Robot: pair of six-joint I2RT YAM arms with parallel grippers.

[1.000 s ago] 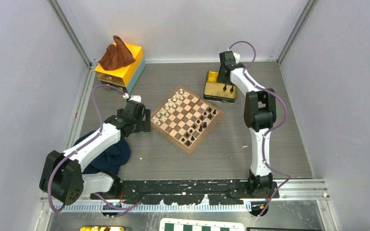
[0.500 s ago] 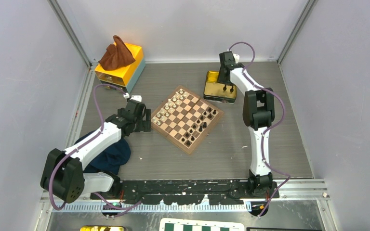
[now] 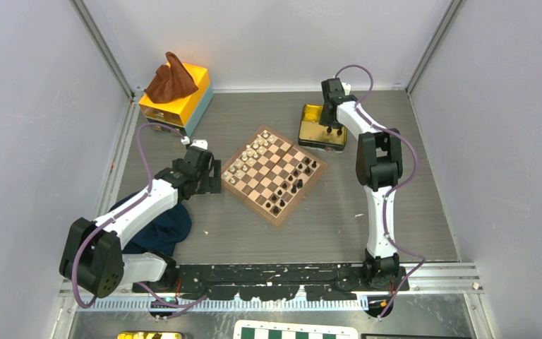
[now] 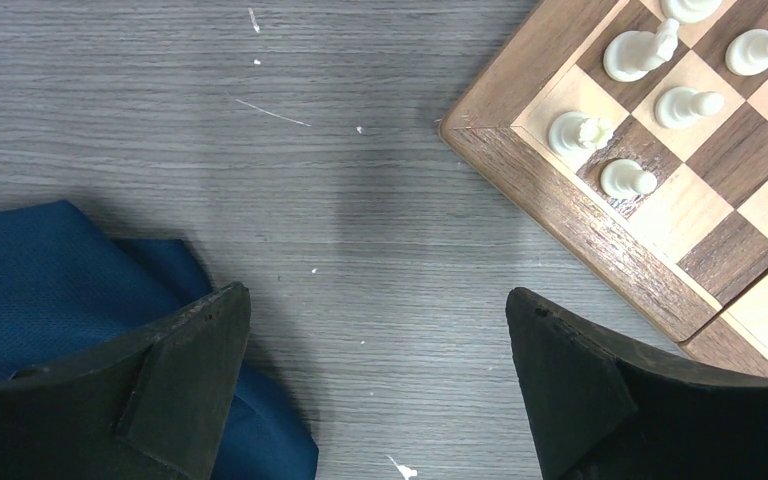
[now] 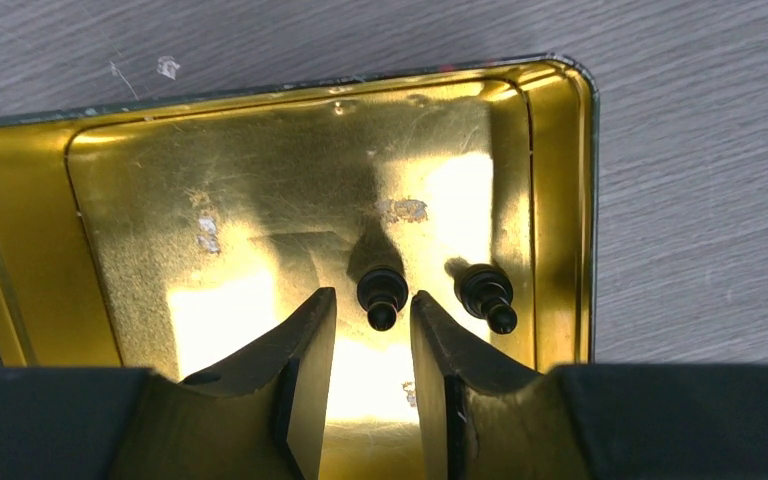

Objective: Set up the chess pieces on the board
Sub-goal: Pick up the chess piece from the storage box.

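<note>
Jaws parted on left gripper [image 4: 375, 310] and right gripper [image 5: 372, 302], which flanks glossy black pawn [image 5: 382, 288] in gold tin [image 5: 552, 180].

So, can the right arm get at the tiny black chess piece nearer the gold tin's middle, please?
Likely yes: the open right pincer straddles that tiny black chess piece; nothing in the gold metal tin intervenes.

Robot lab cell, definitely not anybody's home.
Plain pale walls [image 3: 28, 106] on metal posts [image 3: 103, 49] box in a grey bench [image 3: 324, 226], two arms [image 3: 377, 212] bolted to a rail [image 3: 268, 272] up front.
</note>
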